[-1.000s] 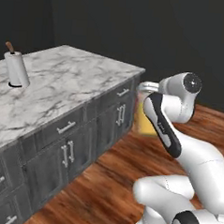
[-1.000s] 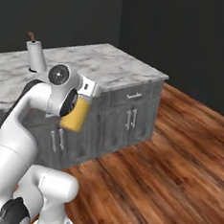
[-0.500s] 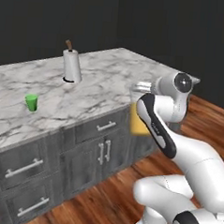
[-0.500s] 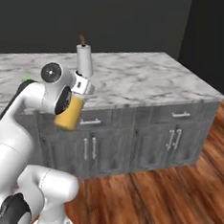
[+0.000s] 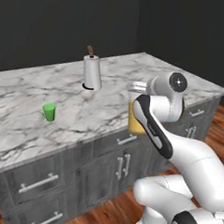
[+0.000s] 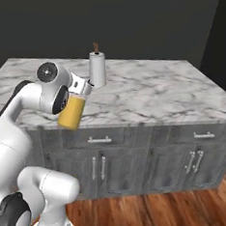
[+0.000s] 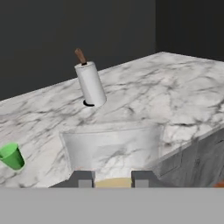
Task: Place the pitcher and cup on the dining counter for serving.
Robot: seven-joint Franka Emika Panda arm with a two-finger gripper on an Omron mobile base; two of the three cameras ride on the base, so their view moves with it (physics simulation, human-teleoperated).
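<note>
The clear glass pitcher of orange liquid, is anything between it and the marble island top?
Nothing visible blocks it. The clear glass pitcher hangs at the marble island top's near edge; the white paper towel roll and small green cup stand farther in.

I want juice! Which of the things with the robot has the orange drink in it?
The pitcher, the clear glass one held by the gripper. The small green cup and the white paper towel roll stand on the dining counter.

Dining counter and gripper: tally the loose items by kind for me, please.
Pitcher, held in the gripper: 1
Green cup, on the dining counter: 1
Paper towel roll, on the counter: 1
Total: 3
</note>
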